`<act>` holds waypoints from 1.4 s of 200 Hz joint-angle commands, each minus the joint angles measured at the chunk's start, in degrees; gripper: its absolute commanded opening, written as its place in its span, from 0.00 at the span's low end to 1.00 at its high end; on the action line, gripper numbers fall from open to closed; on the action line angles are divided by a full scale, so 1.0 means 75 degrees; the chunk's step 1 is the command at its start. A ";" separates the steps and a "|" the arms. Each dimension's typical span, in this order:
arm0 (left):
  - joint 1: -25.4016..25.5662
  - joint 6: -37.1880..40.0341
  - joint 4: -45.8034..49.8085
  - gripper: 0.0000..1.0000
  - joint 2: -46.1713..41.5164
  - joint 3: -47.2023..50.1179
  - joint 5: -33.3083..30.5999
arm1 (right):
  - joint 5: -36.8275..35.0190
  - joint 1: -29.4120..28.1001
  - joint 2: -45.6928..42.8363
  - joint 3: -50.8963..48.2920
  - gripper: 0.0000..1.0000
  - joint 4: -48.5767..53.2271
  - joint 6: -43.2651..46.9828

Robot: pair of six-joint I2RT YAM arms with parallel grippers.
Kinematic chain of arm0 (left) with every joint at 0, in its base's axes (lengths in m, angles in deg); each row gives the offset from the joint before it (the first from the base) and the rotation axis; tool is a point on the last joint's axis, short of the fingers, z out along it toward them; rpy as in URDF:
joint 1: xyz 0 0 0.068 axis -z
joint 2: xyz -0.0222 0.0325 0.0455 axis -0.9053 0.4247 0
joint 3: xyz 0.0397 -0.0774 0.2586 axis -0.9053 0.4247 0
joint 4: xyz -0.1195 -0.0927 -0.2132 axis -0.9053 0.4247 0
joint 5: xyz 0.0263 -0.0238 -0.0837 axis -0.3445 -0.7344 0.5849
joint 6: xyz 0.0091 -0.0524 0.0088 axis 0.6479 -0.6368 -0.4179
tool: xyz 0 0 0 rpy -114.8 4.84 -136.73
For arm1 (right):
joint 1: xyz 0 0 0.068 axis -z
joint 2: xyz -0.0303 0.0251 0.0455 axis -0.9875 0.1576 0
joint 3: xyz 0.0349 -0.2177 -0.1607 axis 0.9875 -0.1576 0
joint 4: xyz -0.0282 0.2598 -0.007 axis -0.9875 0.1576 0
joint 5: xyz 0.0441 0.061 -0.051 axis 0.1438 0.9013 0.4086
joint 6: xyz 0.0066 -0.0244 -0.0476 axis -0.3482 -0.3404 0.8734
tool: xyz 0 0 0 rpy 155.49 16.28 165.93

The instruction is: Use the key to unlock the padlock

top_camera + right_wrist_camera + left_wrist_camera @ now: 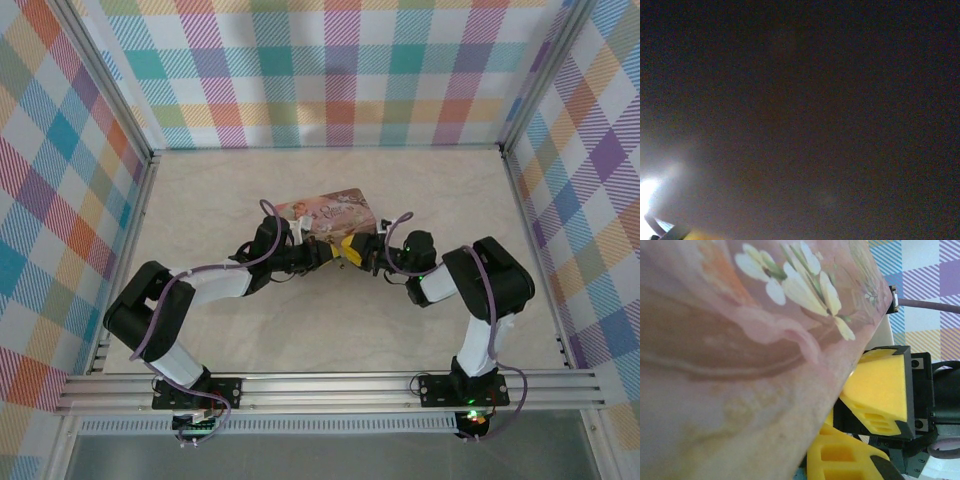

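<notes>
The padlock and the key are hidden. My two grippers meet nose to nose at the near edge of a pink illustrated tin (pixel 322 211). The left gripper (pixel 330 253) comes in from the left and is shut; what it may hold is covered. The right gripper (pixel 364 251) comes in from the right, and its jaws cannot be made out. In the left wrist view the tin (pixel 740 340) lies very close to the lens. Yellow fingers (pixel 879 390) in a black mount stand just beyond its edge, above another yellow finger (pixel 845 456). The right wrist view is almost black.
The tin lies mid-table on a pale marbled tabletop (pixel 250 330). Checked cloth walls (pixel 340 70) close off the back and both sides. Purple cables (pixel 255 262) loop over both arms. An aluminium rail (pixel 330 385) runs along the near edge.
</notes>
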 commanded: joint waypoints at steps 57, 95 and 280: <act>0.0175 0.0218 -0.0777 0.00 -0.0175 -0.0010 0.0839 | -0.0064 0.0019 -0.1929 -0.0828 0.34 0.1933 0.1621; 0.0175 0.0081 -0.0913 0.00 -0.0162 -0.0029 0.0815 | -0.0370 -0.0236 -0.2496 -0.1002 0.40 0.2643 0.1945; 0.0169 -0.0165 -0.1195 0.00 -0.0010 0.0022 0.0686 | -0.0682 -0.0756 -0.1416 -0.1406 0.25 0.0124 0.1054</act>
